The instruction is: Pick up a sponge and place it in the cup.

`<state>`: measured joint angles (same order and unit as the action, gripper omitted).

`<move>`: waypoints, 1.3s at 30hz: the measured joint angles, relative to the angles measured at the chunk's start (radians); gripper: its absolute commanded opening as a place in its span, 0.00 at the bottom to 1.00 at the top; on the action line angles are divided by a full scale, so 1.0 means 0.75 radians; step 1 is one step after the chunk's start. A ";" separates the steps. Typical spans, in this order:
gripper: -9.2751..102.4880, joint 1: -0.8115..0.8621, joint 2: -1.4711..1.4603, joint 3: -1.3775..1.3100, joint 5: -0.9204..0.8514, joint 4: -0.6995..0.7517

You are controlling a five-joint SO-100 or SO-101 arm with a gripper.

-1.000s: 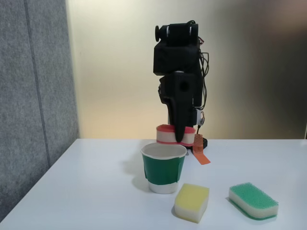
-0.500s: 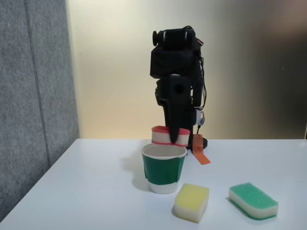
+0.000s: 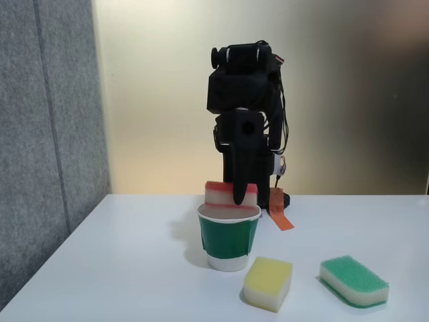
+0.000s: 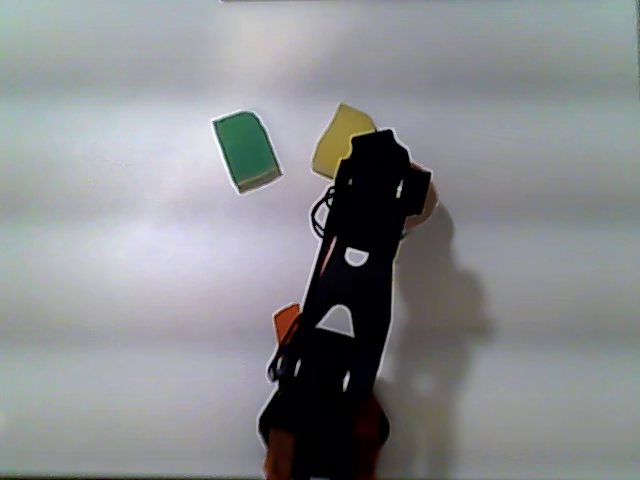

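A green paper cup point(image 3: 228, 235) with a white rim stands on the white table point(image 3: 134, 255) in the fixed view. Just above and behind its rim hangs the red-topped sponge point(image 3: 221, 193) with its cream base, held level. My black gripper point(image 3: 238, 198) points straight down and is shut on the sponge, one finger crossing the sponge's front. In the other view, from above, the black arm point(image 4: 350, 300) reaches up the picture and covers the cup and the sponge; a sliver of the cup's rim point(image 4: 430, 200) shows at its right edge.
A yellow-topped sponge point(image 3: 268, 282) point(image 4: 338, 140) lies just right of the cup in the fixed view, a green-topped sponge point(image 3: 354, 280) point(image 4: 246, 150) farther right. An orange tape strip point(image 3: 280, 213) hangs by the arm's base. A grey panel point(image 3: 47, 134) walls the left side.
The gripper has carried the red sponge leftward in the fixed view, from behind the cup's right side to over its rim. Cup and other sponges have not moved.
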<state>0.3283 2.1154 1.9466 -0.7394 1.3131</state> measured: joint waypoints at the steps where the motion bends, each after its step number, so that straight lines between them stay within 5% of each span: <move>1: 0.33 0.004 0.000 0.000 -0.008 0.000; 4: 0.44 0.012 0.012 0.000 -0.008 -0.018; 7: 0.40 0.004 0.022 0.000 -0.031 -0.035; 15: 0.08 0.004 0.047 -0.025 0.008 0.086; 27: 0.08 -0.151 0.335 -0.047 0.333 0.323; 39: 0.08 -0.311 0.804 0.532 0.704 0.051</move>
<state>0.0951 2.7182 2.3455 -0.2117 1.3514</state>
